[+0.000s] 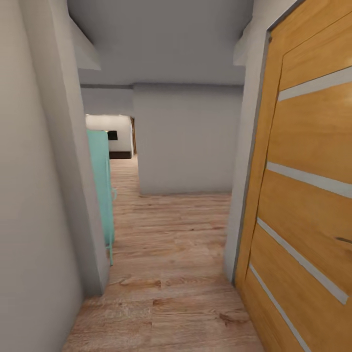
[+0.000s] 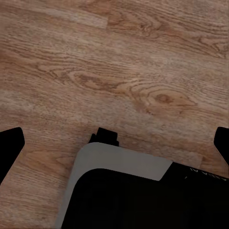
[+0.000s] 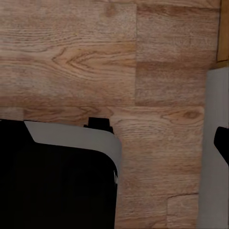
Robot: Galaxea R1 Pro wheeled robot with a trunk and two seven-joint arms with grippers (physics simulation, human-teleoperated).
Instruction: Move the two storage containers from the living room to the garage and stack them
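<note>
Head view: a wood-floored hallway (image 1: 166, 274), striped orange door (image 1: 303, 205) at right (teal cabinet (image 1: 101, 190) left); both grippers' jaws spread, empty.

Your head camera looked level down a narrow corridor, orange-wood door (image 1: 308, 205) close at right. Both your wrist cameras faced straight down, close over the wood-plank flooring (image 2: 119, 71), which all three views shared.

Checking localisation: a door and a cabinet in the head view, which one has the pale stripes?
The orange-wood door at the right, shut in its frame, with pale horizontal stripes. The teal cabinet at the left is plain, edge-on beside the grey wall.
</note>
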